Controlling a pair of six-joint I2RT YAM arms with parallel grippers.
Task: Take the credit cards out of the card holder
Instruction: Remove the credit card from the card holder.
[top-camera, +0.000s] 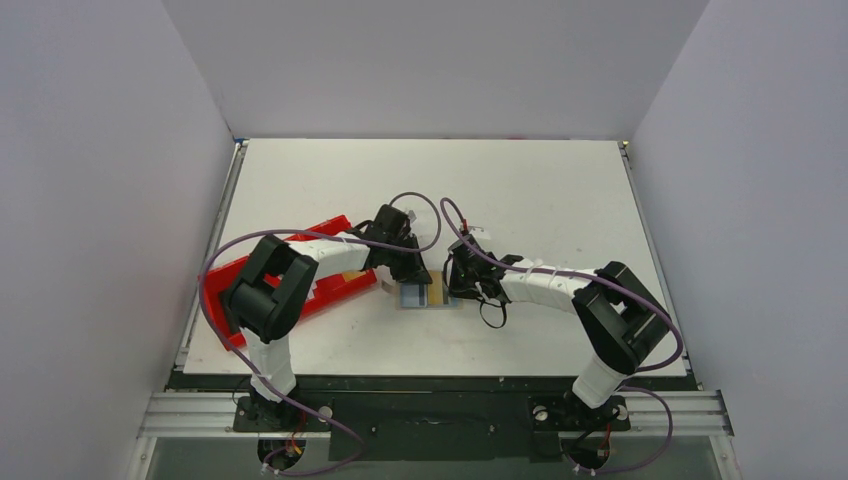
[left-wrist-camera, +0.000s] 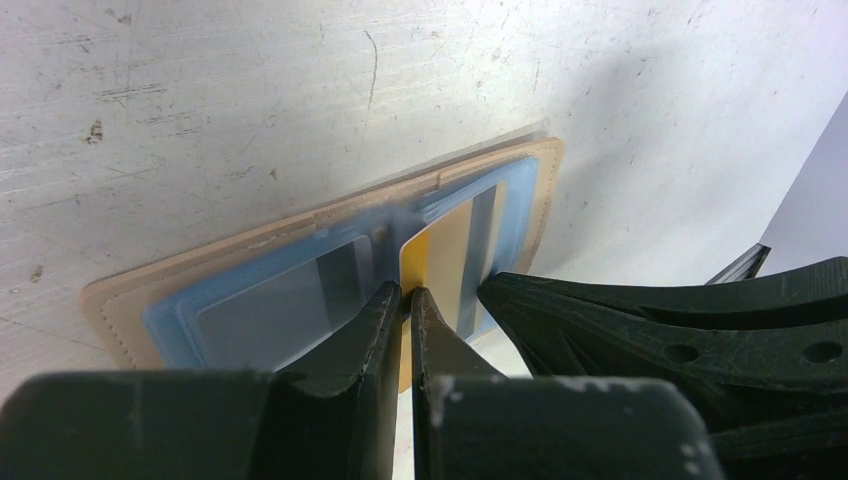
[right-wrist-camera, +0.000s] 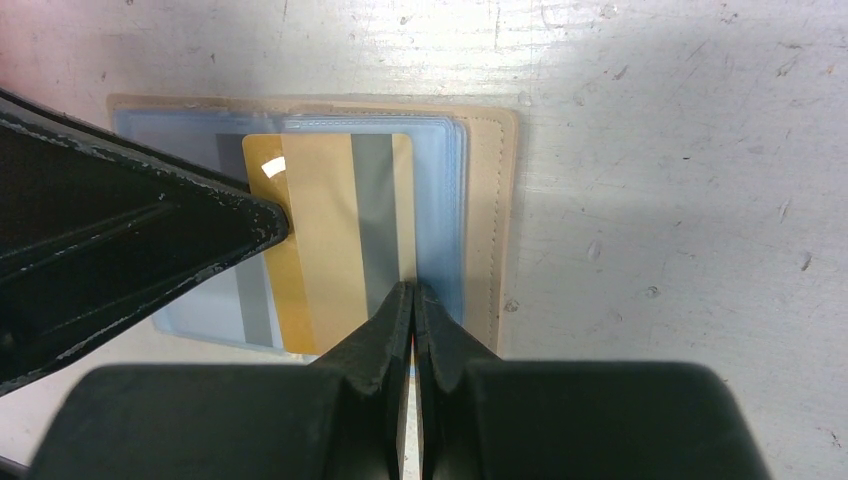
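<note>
The card holder (top-camera: 425, 296) is a tan folder with clear bluish sleeves, lying open on the table between both grippers. It also shows in the left wrist view (left-wrist-camera: 546, 190) and the right wrist view (right-wrist-camera: 487, 200). A gold card (right-wrist-camera: 320, 220) with a grey stripe sticks partly out of a sleeve. My left gripper (left-wrist-camera: 407, 295) is shut on the near edge of the gold card (left-wrist-camera: 447, 255). My right gripper (right-wrist-camera: 413, 290) is shut, its tips resting on the holder's sleeve beside the card. A pale card (left-wrist-camera: 280, 315) lies in the other sleeve.
A red tray (top-camera: 228, 281) lies at the left edge, under the left arm. The left gripper (top-camera: 408, 273) and right gripper (top-camera: 457, 288) are close together over the holder. White table stretches behind them, with grey walls around.
</note>
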